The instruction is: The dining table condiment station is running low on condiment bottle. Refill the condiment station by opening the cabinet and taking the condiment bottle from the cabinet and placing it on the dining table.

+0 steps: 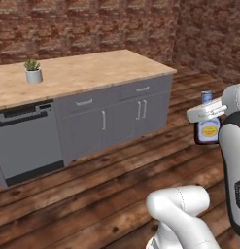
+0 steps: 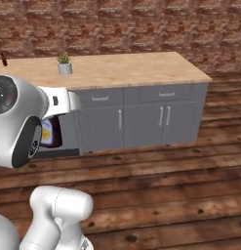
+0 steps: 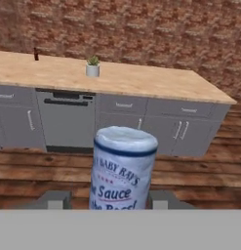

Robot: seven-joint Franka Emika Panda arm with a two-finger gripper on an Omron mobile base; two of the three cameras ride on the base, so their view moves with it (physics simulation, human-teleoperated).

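Above the wooden floor (image 1: 116, 180), in front of the light tabletop (image 1: 82, 73) carrying a small potted plant (image 1: 33, 71), the end effector (image 3: 122, 200) is partly closed on the condiment bottle (image 1: 208, 127), one finger on each side. The bottle stands upright, long axis vertical, bluish cap up. Its body is dark with an oval yellow-cream label reading "Sauce".

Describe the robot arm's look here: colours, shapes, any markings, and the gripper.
Glossy white rounded arm links with dark bands at the joints, and small light lettering on the black band at right. The gripper has two small blocky dark grey fingertips.
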